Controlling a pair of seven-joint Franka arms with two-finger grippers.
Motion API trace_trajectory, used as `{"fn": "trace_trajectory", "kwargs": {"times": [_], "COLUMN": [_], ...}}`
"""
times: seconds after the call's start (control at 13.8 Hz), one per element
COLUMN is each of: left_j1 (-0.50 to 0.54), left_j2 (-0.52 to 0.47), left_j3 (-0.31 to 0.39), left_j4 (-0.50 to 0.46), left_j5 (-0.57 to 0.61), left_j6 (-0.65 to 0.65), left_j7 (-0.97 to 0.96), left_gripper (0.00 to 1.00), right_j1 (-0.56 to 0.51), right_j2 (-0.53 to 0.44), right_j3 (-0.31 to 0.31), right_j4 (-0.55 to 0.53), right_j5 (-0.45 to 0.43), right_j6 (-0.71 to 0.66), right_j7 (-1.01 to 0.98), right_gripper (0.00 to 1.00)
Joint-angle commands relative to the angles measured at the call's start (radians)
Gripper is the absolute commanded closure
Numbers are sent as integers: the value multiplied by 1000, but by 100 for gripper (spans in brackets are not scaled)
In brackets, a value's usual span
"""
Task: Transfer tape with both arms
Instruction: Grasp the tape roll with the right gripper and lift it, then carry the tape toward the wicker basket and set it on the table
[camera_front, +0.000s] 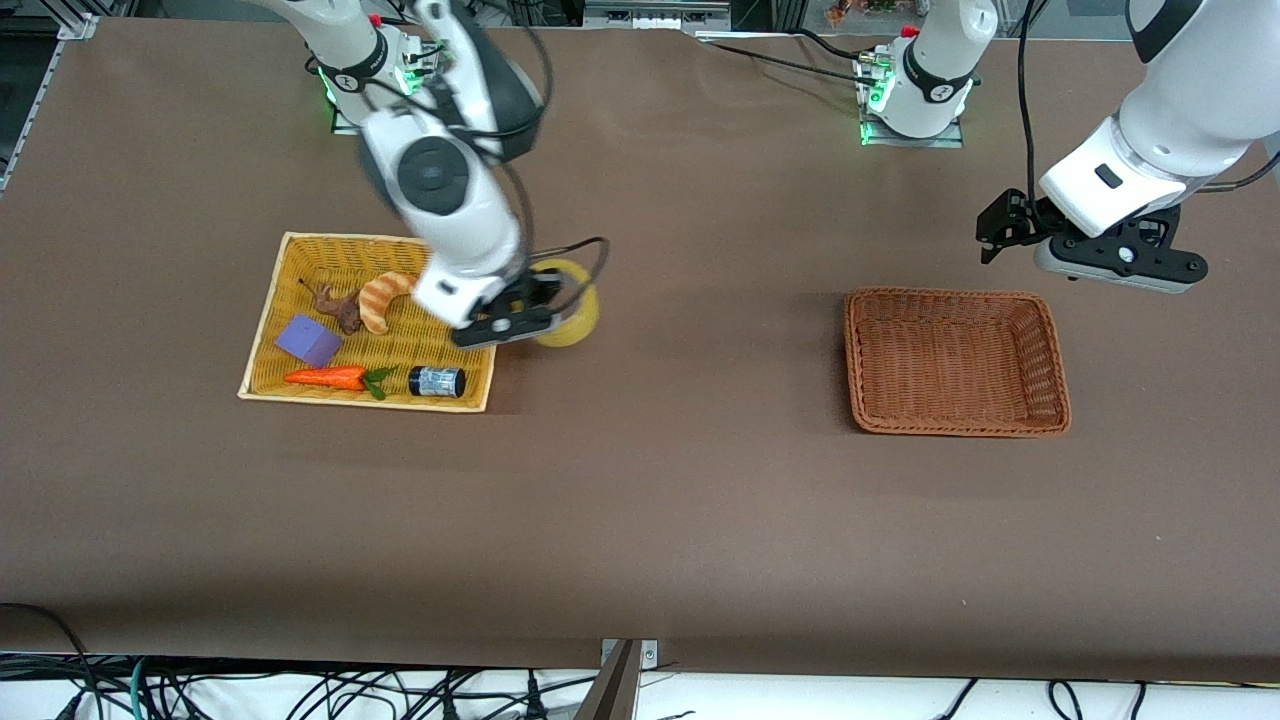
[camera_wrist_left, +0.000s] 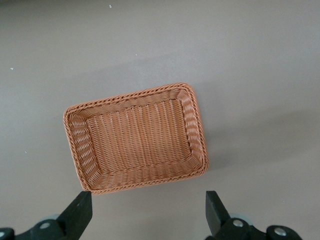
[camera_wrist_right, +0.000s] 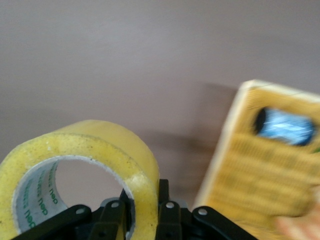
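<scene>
Your right gripper (camera_front: 520, 308) is clamped on the yellowish clear ring-shaped tape roll (camera_front: 572, 305), over the table beside the yellow wicker tray (camera_front: 268, 330), w/ the left gripper (camera_front: 1005, 228) spread open, waiting above the brown woven basket (camera_front: 1050, 350), well apart toward the left arm's end.

Brown table (camera_front: 640, 520) with two baskets on it.
The table is covered with a plain brown sheet. A yellow basket (camera_front: 262, 340) lies toward the right arm's end, about midway between the table's two long edges. It holds some small things. An orange-brown basket (camera_front: 1052, 370) lies toward the left arm's end, well apart from the yellow one, and it is also about midway between the two long edges. The two arm bases (camera_front: 910, 125) stand on the table along the long edge that is farthest from the front camera.
</scene>
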Motion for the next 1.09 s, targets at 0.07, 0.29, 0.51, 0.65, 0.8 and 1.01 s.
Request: {"fn": "trace_trajectory", "kwargs": {"times": [0.07,0.29,0.51,0.65,0.8,1.01], "left_j1": [5,5,4,5,5,5], "left_j2": [-9,-9,-9,-7,-7,-7], "left_j3": [-5,-5,-6,-3,-5,-3], "left_j4": [3,8,22,23,23,23], "left_j5": [14,11,12,11,6,5], "left_j6": [-9,-8,-9,-9,-8,-9], "left_j7": [17,-1,1,4,4,13], "left_gripper": [0,0,0,0,0,0], "right_j1": [131,224,270,276,279,279], "right_j2": [248,371,446,464,466,478], "right_j3": [-8,-9,-12,-15,-15,-17], "right_j4": [300,368,368,368,365,364], "right_j5": [5,0,-6,-8,-9,-18], "right_j6": [-15,130,246,255,255,255], "right_j7": [251,447,520,529,531,529], "right_gripper": [100,100,100,100,100,70]}}
